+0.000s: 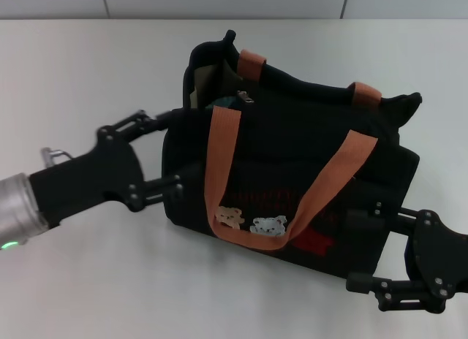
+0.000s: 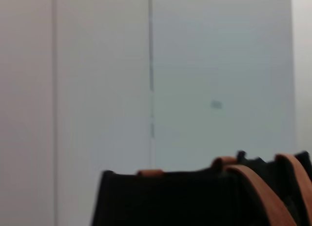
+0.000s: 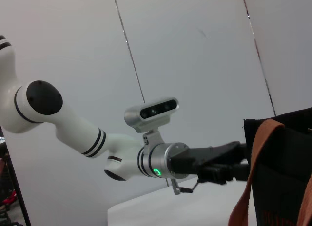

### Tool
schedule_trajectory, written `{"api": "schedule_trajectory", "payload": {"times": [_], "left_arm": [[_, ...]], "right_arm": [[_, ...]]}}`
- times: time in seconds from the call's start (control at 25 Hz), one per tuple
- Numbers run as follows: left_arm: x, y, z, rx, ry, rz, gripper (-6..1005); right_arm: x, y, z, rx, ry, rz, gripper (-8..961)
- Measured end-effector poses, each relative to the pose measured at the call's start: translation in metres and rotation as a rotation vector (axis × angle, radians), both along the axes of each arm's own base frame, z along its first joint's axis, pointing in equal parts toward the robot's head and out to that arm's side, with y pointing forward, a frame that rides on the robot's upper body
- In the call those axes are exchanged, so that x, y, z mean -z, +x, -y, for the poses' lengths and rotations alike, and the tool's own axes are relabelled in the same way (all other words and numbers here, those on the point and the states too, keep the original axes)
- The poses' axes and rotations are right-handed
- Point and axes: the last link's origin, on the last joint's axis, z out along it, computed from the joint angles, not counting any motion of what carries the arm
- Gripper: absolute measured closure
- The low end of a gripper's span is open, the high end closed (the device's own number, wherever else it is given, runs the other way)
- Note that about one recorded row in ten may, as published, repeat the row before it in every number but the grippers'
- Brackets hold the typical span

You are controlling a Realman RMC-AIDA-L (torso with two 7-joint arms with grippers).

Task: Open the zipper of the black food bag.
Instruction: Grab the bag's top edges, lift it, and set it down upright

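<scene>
The black bag (image 1: pixel 292 178) sits in the middle of the white table (image 1: pixel 88 280), nearer the back edge. Its zipper (image 1: pixel 247 99) runs along the top. At the bag's left end the top already gapes, and the little silver pull rests there.

The left gripper (image 1: pixel 170 153) is spread wide, one finger at the top of the bag's left end and one lower down, pressing that end. The right gripper (image 1: pixel 365 244) is also spread wide, against the bag's right front corner, near the table's front edge. Neither one holds the pull.

The two grippers look like they are holding the bag steady. The zipper seems only partly open. Next, one gripper needs to rise to the top, pinch the tiny pull, and slide it along while the other keeps the bag from sliding.
</scene>
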Motion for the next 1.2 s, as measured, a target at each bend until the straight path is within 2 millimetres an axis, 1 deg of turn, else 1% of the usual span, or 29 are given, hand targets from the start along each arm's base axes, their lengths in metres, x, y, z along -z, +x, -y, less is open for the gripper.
{"api": "schedule_trajectory", "payload": {"times": [0.04, 0.08, 0.2, 0.48, 0.6, 0.88, 1.12, 1.2], "left_arm": [[0.000, 0.000, 0.000, 0.000, 0.000, 0.000, 198], [0.007, 0.002, -0.002, 0.003, -0.018, -0.014, 199], [0.010, 0.003, -0.003, -0.005, -0.023, -0.012, 202], [0.014, 0.002, -0.007, -0.025, -0.010, -0.030, 417], [0.016, -0.002, -0.013, -0.081, 0.002, -0.037, 468], [0.018, -0.005, -0.011, -0.091, 0.024, -0.031, 588], [0.017, -0.005, -0.011, -0.083, 0.032, -0.037, 635], [0.018, -0.004, -0.010, -0.082, 0.031, -0.032, 685]], "right_arm": [[0.000, 0.000, 0.000, 0.000, 0.000, 0.000, 110], [0.000, 0.000, 0.000, 0.000, 0.000, 0.000, 110], [0.000, 0.001, 0.000, 0.001, 0.000, 0.001, 110], [0.000, 0.000, 0.000, -0.001, 0.000, 0.002, 110], [0.000, 0.000, -0.001, -0.003, 0.000, 0.002, 110], [-0.001, -0.001, -0.001, -0.008, -0.002, -0.001, 110], [-0.001, -0.001, 0.000, -0.009, -0.002, -0.003, 110], [-0.001, -0.001, 0.000, -0.008, -0.001, -0.004, 110]]}}
